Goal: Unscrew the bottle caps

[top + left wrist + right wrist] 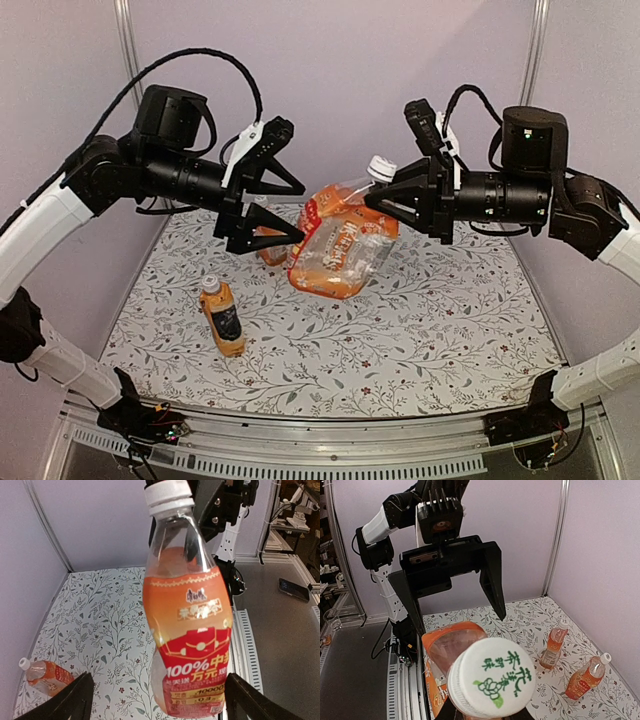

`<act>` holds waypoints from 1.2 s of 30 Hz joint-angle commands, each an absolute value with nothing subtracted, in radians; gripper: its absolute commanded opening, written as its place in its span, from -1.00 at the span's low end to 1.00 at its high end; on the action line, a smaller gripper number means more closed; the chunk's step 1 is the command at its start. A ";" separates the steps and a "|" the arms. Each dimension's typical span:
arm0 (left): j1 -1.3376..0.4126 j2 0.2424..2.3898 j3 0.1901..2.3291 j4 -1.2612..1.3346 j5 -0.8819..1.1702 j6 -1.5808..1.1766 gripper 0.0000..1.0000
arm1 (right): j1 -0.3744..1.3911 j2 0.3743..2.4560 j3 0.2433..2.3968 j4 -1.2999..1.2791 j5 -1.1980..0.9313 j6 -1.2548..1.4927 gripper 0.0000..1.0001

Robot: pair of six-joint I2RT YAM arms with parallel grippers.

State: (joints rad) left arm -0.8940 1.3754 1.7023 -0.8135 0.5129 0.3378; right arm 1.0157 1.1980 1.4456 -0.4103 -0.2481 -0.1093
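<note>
A large orange-drink bottle (340, 245) with a red and orange label hangs tilted above the mat, its white cap (380, 168) uppermost. My right gripper (378, 200) is shut on its neck just under the cap. In the right wrist view the cap (492, 680) fills the bottom and hides the fingers. My left gripper (300, 212) is open, with one finger on each side of the bottle's lower end (195, 700), not touching it. The cap (167, 495) shows at the top of the left wrist view.
A black-labelled small bottle (222, 318) stands front left on the floral mat (440, 340). Two small capped bottles (554, 645) (587, 675) stand near the back wall; one shows behind my left fingers (272, 250) and in the left wrist view (47, 675). Lilac walls enclose three sides.
</note>
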 commanded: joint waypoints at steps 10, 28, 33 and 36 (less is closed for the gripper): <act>-0.963 1.429 1.638 -0.697 0.488 0.251 0.65 | 1.031 1.243 1.473 -0.366 -0.257 -0.122 -1.00; -0.965 1.355 1.581 -0.661 0.279 0.304 -0.67 | 1.030 1.240 1.485 -0.392 -0.158 -0.088 0.62; -0.966 1.319 1.523 -0.526 -0.038 0.443 -0.78 | 1.030 1.223 1.514 -0.452 -0.100 0.046 0.81; -0.971 1.310 1.474 -0.421 -0.214 0.566 -0.84 | 1.030 1.227 1.546 -0.492 -0.034 0.168 0.80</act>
State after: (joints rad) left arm -0.9550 1.3289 1.5299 -0.5873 0.0872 0.3939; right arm 1.0229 1.2427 1.4879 -0.4236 -0.1314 -0.0021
